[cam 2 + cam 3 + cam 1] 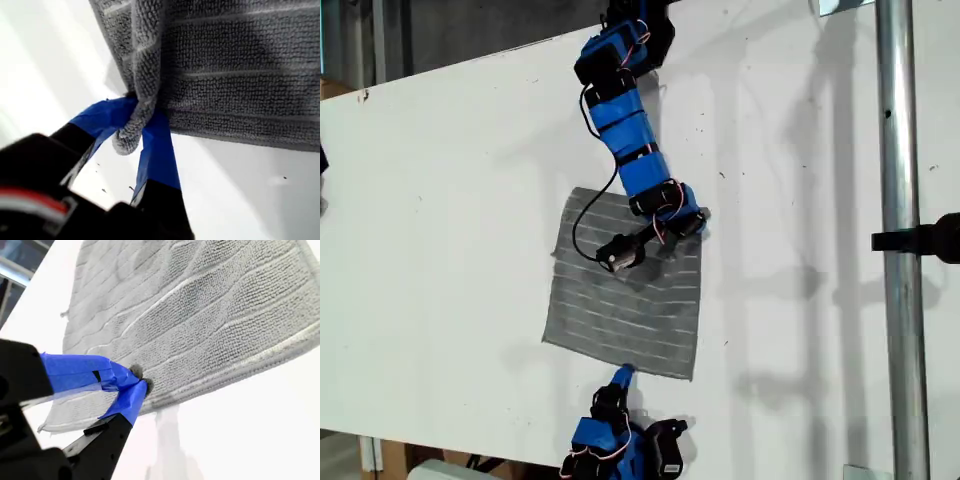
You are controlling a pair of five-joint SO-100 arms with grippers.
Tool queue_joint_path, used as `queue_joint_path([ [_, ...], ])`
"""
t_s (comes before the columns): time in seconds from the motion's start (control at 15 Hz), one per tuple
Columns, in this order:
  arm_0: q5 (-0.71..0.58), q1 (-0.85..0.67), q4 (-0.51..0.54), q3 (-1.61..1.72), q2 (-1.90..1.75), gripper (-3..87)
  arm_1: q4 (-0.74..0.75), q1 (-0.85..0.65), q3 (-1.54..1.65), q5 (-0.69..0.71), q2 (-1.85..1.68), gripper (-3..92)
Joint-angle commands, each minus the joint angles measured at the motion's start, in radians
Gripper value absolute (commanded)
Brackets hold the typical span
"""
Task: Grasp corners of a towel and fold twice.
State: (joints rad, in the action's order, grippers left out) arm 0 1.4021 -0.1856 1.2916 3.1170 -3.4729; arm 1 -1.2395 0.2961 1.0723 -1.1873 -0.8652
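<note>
We see the towel (620, 305) lying mostly flat on the white table (440, 250), roughly mid-scene in the exterior view, stripes running across it. My first gripper (137, 127) has its blue-taped jaws pinched on a bunched-up towel corner (131, 135), cloth twisted into a rope between them and lifted off the table. In the exterior view that arm reaches in from the far side, gripper at the towel's far right corner. My second gripper (132, 382) comes from the near side w/ jaws nearly closed on the towel's near edge (165, 392), a bit of cloth nipped at the tips. A metal pole (900, 240) stands at the exterior view's right.
</note>
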Motion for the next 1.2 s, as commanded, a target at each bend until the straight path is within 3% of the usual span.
queue_joint_path([
  [0.0, 0.020, -0.006, 0.002, 0.003, -0.005, -1.1, 0.002, 0.012, -0.018, 0.011, -0.011, -0.1],
  [0.13, 0.126, 0.012, -0.005, 0.003, -0.005, 0.3, 0.003, 0.012, -0.018, 0.011, -0.023, -0.1],
  [0.27, 0.175, 0.074, -0.106, -0.040, -0.003, -2.8, 0.008, 0.002, -0.018, 0.011, -0.018, -0.1],
  [0.47, 0.209, 0.143, 0.009, -0.374, 0.258, -2.9, 0.032, -0.003, -0.018, 0.017, -0.025, -0.1],
  [0.6, 0.117, 0.232, 0.058, -0.693, 0.652, -2.9, 0.044, -0.003, -0.018, 0.025, -0.029, -0.1],
  [0.8, -0.161, 0.430, 0.140, -0.963, 0.953, -2.9, 0.048, 0.002, -0.018, 0.025, -0.038, -0.1],
  [1.0, -0.235, 0.560, 0.301, -1.227, 1.241, -2.6, 0.058, 0.008, -0.014, 0.025, -0.038, -0.1],
  [1.07, -0.239, 0.555, 0.334, -1.272, 1.293, 16.8, 0.063, 0.009, -0.012, 0.025, -0.038, -0.1],
  [1.13, -0.259, 0.549, 0.330, -1.262, 1.299, 28.5, 0.067, 0.009, -0.011, 0.025, -0.038, -0.1],
])
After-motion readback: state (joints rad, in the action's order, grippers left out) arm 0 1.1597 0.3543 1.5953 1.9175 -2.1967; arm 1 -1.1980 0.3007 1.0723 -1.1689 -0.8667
